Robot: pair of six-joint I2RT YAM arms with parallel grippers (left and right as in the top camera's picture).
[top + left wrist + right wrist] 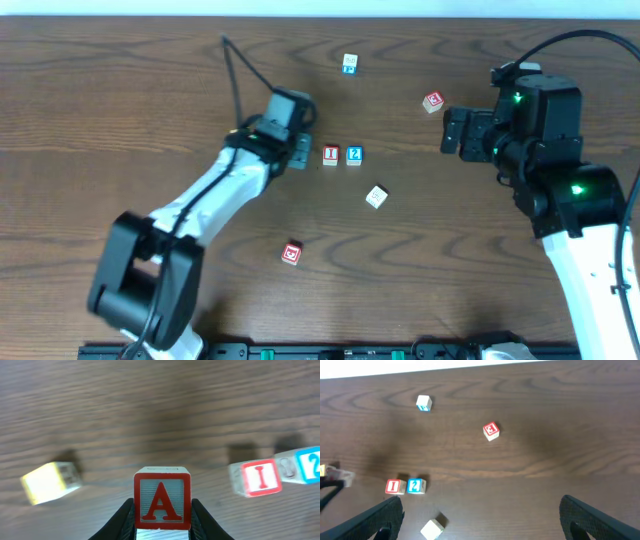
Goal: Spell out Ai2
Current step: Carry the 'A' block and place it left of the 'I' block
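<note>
My left gripper [162,506] is shut on the red "A" cube [162,497], its letter facing the wrist camera. In the overhead view this gripper [299,151] sits just left of the red "I" cube [330,155], and the A cube is hidden by its fingers. The blue "2" cube [354,155] sits just right of the I cube. Both show to the right in the left wrist view, the I cube [260,478] and the 2 cube [310,465]. My right gripper [455,131] is open and empty, off to the right above bare table [480,525].
A teal-marked cube [349,64] lies at the back. A red-marked cube [433,101] lies near my right gripper, and another [291,253] toward the front. A white cube [376,196] lies below the 2 cube. A yellow cube [47,482] lies left of my left gripper.
</note>
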